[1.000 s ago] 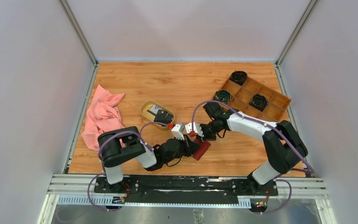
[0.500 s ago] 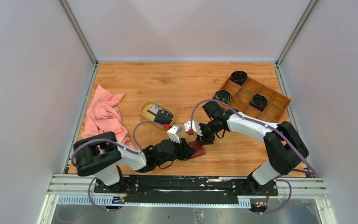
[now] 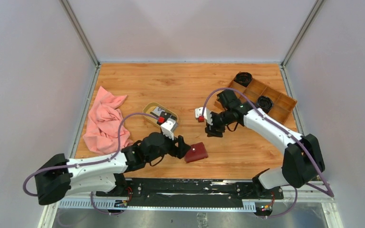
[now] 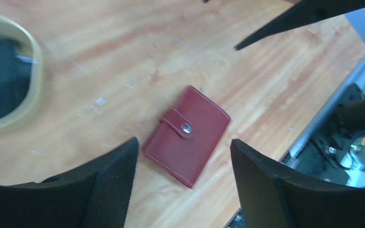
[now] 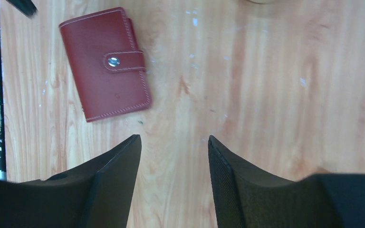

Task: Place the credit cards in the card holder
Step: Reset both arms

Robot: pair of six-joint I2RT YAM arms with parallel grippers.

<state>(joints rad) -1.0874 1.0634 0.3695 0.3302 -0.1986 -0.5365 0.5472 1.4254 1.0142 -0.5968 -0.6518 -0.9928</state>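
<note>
The card holder (image 3: 196,152) lay snapped shut on the tabletop (image 3: 180,85). Left jaws and right jaws both stood apart, holding nothing.

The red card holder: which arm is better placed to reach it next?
Left. The left gripper, open, hangs right beside the closed card holder. The right gripper, also open, sits farther up the table.
</note>
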